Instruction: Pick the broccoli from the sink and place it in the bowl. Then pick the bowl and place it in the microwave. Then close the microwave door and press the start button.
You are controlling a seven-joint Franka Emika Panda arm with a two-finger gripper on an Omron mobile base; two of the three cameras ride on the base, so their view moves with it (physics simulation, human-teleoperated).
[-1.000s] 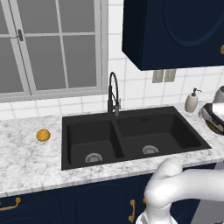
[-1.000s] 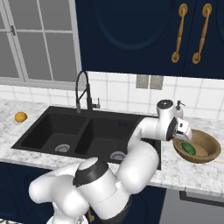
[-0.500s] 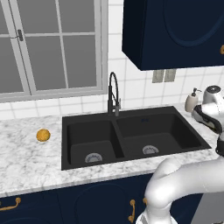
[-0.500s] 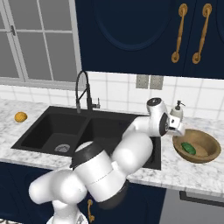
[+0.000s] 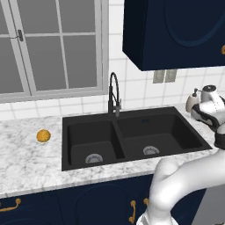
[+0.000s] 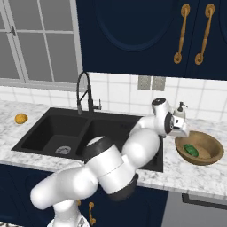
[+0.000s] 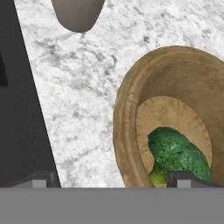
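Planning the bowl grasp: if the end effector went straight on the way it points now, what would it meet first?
Probably the bowl: the open end effector straddles its near rim, one fingertip over the broccoli inside, the other over the counter by the sink. Depth is unclear.

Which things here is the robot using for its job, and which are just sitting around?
For the job:
- broccoli, lying in the bowl
- bowl, on the counter right of the sink
- sink
- gripper, open over the bowl's rim

Just sitting around:
- orange fruit on the counter left of the sink
- soap bottle
- faucet
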